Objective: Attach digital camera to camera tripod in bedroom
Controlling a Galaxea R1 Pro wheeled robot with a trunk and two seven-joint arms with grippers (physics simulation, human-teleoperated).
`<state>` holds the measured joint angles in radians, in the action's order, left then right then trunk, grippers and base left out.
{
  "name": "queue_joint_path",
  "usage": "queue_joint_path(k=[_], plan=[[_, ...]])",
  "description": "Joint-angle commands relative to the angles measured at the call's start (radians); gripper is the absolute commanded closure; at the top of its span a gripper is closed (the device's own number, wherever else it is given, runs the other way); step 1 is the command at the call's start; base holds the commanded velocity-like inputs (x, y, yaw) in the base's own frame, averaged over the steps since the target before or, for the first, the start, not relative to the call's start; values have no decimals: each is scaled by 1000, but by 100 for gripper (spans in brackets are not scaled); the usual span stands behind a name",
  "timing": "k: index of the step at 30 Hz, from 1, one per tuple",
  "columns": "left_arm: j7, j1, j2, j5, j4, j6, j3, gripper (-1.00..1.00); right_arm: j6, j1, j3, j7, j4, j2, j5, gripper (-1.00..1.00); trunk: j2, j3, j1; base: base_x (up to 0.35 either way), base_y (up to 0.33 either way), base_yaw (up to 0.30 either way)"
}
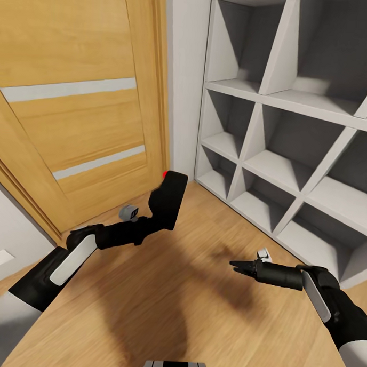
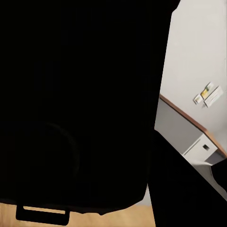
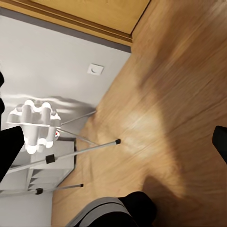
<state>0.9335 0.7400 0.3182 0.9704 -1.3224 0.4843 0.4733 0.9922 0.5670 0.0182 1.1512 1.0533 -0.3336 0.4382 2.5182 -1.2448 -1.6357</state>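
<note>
Transit phase, judged from the scene: a wooden door [image 1: 75, 104] at 10 o'clock, the wood floor [image 1: 189, 290] below, a white shelf unit [image 1: 291, 156] at 2 o'clock. Tripod in sight in the right wrist view.

Left pincer [image 1: 160, 201]: clamped on the camera [image 1: 168, 199], which sits in front of the door's lower edge, near centre of the head view, red dot at its top corner. In the left wrist view the camera's black body [image 2: 80, 104] blocks most of the lens, confirming a close hold; the fingertips themselves are hidden behind it.

Right pincer [image 1: 237, 266]: at 4 o'clock, fingers spread wide open, carrying nothing, hanging over bare floor. Its wrist camera picks up a white flower-shaped lamp [image 3: 33, 124] and thin legs against the wall [image 3: 56, 61]. Those legs are the tripod.

Notes for doing this step well (judgement):
- Keep the left grip steady; camera is tilted, avoid jolts while the base turns.
- Door frame and shelf are both near; swing the left arm inward before rotating.
- Hold the right arm tucked.
</note>
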Motion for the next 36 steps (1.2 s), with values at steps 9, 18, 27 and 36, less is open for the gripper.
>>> queue_joint_path(k=[9, 18, 27, 36], plan=[[0, 1, 1, 8, 2, 5, 2, 100, 3, 1, 2, -2, -1, -1, 1, -100, -2, 34, 4, 0, 0, 0], [-1, 1, 0, 8, 4, 5, 2, 100, 3, 1, 2, -3, 0, -1, 1, -100, -4, 69, 8, 0, 0, 0], [-2, 1, -1, 11, 6, 5, 2, 100, 3, 1, 3, -4, -1, 0, 1, -100, -6, 104, 12, 0, 0, 0], [-4, 1, -2, 15, 6, 4, 2, 100, 3, 1, 3, -6, -1, -1, 2, -100, -8, 139, 16, 0, 0, 0]])
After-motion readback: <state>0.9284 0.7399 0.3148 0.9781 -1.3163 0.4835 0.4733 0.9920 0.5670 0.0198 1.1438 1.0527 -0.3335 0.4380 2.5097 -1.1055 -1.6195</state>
